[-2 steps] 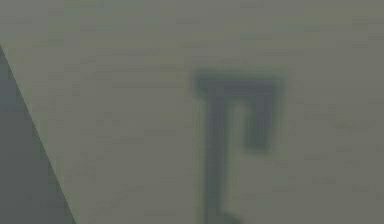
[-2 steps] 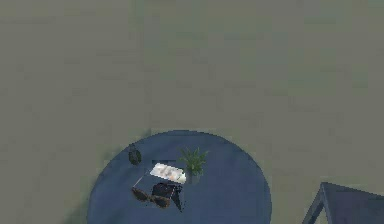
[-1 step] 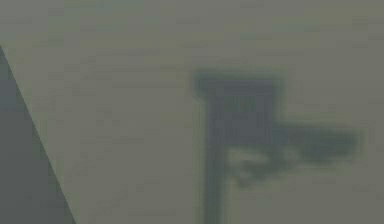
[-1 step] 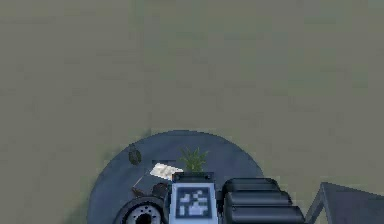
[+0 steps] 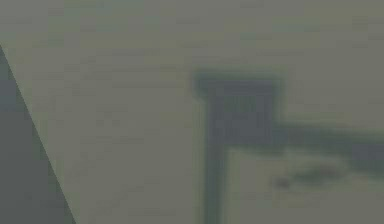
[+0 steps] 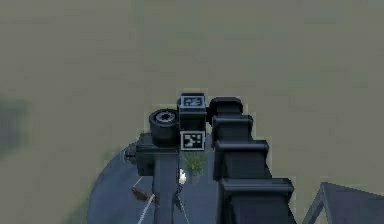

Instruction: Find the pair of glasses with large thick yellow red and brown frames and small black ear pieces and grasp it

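Arm side view: the arm (image 6: 245, 170) is seen rising from the bottom edge, right of centre, with two markers (image 6: 192, 101) at its end. The hand (image 6: 165, 198) is placed left of them, lower centre, over a round grey surface (image 6: 105, 190). Whether anything is held cannot be told. A yellow-green blob (image 6: 197, 166) is noted just below the lower marker; whether it is the glasses cannot be told. Forward view: a grey-green surface with blurred dark shapes is recorded.
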Controlling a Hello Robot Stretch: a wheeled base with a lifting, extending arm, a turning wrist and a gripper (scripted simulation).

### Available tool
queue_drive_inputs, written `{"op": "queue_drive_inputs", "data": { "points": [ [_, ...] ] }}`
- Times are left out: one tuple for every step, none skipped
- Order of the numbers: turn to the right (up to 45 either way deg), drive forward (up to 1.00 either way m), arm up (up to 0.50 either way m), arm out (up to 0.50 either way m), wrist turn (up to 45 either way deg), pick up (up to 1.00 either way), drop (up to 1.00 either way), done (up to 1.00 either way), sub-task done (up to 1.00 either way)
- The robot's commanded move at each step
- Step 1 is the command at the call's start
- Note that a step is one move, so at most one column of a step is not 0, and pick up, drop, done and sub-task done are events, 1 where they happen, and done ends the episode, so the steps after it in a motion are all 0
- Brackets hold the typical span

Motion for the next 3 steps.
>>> {"op": "queue_drive_inputs", "data": {
  "points": [
    [0.0, 0.00, 0.00, 0.00, 45.0, 0.00, 0.00, 0.00, 0.00],
    [0.0, 0.00, 0.00, 0.00, 45.0, 0.00, 0.00, 0.00, 0.00],
    [0.0, 0.00, 0.00, 0.00, 45.0, 0.00, 0.00, 0.00, 0.00]
  ]
}}
